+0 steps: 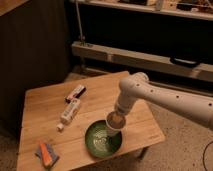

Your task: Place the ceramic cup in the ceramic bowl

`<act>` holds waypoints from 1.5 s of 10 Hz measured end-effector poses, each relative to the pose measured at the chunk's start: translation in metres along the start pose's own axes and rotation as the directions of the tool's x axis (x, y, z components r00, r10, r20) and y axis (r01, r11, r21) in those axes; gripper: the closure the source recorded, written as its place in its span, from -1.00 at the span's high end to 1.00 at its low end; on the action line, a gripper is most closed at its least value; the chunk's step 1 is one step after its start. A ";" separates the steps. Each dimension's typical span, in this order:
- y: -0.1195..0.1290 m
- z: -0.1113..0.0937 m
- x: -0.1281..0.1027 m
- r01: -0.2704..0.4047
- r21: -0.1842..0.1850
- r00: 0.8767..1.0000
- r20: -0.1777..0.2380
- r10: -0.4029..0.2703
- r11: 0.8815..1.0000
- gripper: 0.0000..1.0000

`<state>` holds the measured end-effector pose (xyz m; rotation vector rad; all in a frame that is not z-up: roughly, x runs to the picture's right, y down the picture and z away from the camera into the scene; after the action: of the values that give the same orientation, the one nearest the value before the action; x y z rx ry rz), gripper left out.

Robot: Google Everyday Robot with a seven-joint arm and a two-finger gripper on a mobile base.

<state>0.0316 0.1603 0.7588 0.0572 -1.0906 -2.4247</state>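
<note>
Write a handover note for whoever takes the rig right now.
Tool: at the right rim of the ceramic bowl, above the ceramic cup.
Cup: upright, over the bowl's right edge; whether it rests in the bowl cannot be told.
Bowl: near the front edge of the wooden table.
Done: cup brought to the bowl.
Left: settle the cup inside, release, pull the arm clear.

Gripper (118,116) sat at cup (114,124), fingers too blurred to read; cup hid bowl's (98,142) right rim; arm (170,100) cut off right.
</note>
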 end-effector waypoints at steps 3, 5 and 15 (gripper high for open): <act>-0.015 0.014 -0.004 0.056 0.023 0.998 0.020 -0.057 0.998 -1.00; -0.015 0.020 -0.012 0.057 0.032 0.998 0.029 -0.058 0.998 -1.00; -0.041 0.051 0.021 0.147 -0.013 0.978 0.152 -0.143 0.989 0.01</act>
<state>-0.0152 0.2098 0.7675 -0.0576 -1.1585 -2.6081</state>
